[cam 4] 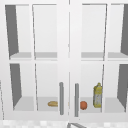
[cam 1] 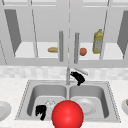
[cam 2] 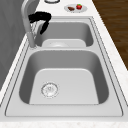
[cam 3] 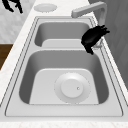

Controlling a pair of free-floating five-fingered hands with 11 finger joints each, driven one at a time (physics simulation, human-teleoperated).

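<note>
My right hand (cam 1: 78, 77) hovers by the faucet (cam 1: 67, 75), just under its spout, with its fingers stretched toward the wall and holding nothing. The left side view has this right hand (cam 2: 40, 18) next to the faucet's neck (cam 2: 28, 23), and the right side view has the right hand (cam 3: 93, 38) above the divider between the basins. My left hand (cam 1: 40, 111) hangs in front of the counter, fingers relaxed and pointing down, also empty. A large red ball (cam 1: 67, 115) sits in front of the sink's front rim. The left hand (cam 3: 12, 5) floats beyond the counter.
A white plate (cam 3: 72, 87) lies in the right basin of the steel double sink (cam 1: 110, 100). The counter carries a plate (cam 1: 3, 110) at left and a plate with food (cam 2: 75, 7) at right. The wall cabinet (cam 4: 68, 62) holds bread (cam 4: 53, 103), an orange fruit (cam 4: 83, 105) and a bottle (cam 4: 97, 96).
</note>
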